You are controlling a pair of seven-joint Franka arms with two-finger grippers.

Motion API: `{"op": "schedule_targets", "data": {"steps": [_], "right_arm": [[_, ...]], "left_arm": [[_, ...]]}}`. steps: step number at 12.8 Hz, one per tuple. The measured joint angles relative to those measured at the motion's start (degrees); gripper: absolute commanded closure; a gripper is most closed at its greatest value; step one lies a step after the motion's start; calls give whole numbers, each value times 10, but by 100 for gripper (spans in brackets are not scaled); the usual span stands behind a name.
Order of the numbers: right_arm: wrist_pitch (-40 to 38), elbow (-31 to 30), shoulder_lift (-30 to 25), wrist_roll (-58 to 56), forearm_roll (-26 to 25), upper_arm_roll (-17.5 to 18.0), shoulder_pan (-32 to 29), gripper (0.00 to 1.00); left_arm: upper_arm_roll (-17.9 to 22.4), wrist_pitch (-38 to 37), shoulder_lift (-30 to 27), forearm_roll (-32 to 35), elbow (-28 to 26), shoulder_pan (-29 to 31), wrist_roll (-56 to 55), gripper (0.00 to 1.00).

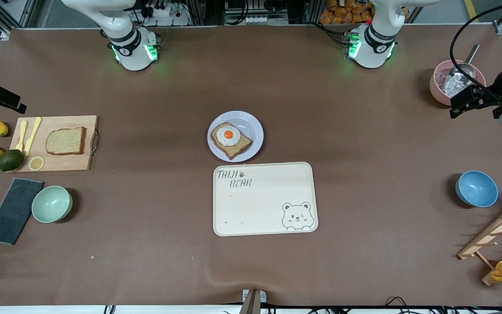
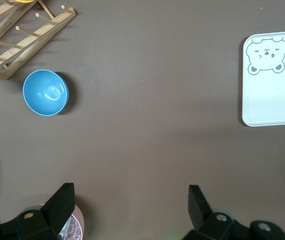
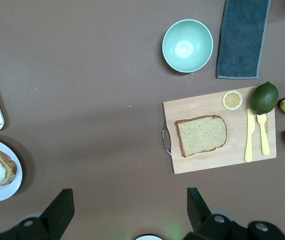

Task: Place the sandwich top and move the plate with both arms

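The sandwich top (image 1: 66,140), a plain brown slice, lies on a wooden cutting board (image 1: 72,163) toward the right arm's end of the table; it also shows in the right wrist view (image 3: 201,135). The pale plate (image 1: 251,122) sits mid-table and bears a slice with a fried egg (image 1: 231,140); the plate's edge shows in the right wrist view (image 3: 2,192). My right gripper (image 3: 130,205) hangs open and empty high over bare table between board and plate. My left gripper (image 2: 130,200) is open and empty, up beside a pink bowl (image 1: 440,89).
A cream bear tray (image 1: 265,205) lies just nearer the camera than the plate. A mint bowl (image 1: 52,203), dark cloth (image 1: 13,210), lemons and an avocado (image 1: 11,160) surround the board. A blue bowl (image 1: 476,188) and wooden rack (image 1: 495,237) are at the left arm's end.
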Motion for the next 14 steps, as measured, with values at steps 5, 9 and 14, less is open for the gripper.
{"op": "schedule_targets", "data": {"steps": [5, 9, 14], "right_arm": [[-3, -3, 6, -10, -1, -1, -6, 0], [-25, -6, 27, -64, -11, -1, -25, 0], [-34, -17, 30, -69, -10, 0, -28, 0]], "left_arm": [[-5, 0, 0, -10, 0, 0, -7, 0], [-8, -1, 0, -11, 0, -1, -52, 0], [-8, -2, 0, -11, 0, 0, -57, 0]]}}
